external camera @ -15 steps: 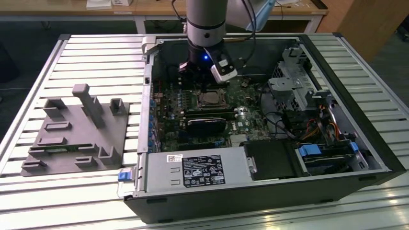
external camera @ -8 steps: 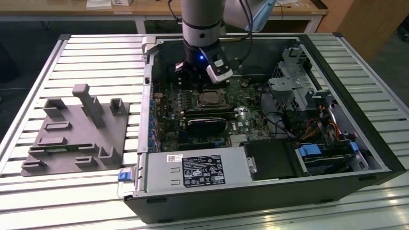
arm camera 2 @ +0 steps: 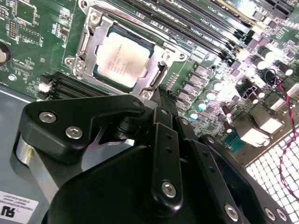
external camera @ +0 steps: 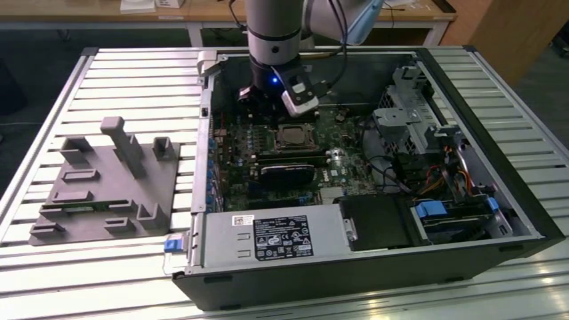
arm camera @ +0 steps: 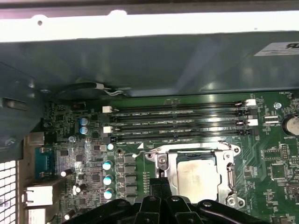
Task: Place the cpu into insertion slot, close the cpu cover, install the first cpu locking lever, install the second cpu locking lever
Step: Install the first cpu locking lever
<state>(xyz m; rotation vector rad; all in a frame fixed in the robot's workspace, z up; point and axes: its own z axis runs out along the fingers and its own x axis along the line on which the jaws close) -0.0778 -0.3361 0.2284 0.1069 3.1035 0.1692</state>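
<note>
The jaws stand together, their tips just beside one edge of the cpu cover (arm camera 2: 89, 43), low over the green motherboard (arm camera 2: 28, 56) inside the open computer case (external camera: 498, 200). Just ahead of the jaws the cpu (arm camera 2: 122, 55) lies flat in the insertion slot (external camera: 304, 139), with the cover's silvery frame down around its pale face. In the first wrist view, long black memory slots (arm camera: 177, 123) run beyond the slot.

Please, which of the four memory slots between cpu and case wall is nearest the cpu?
The slot bordering the cpu cover; the other three sit nearer the case wall.
</note>
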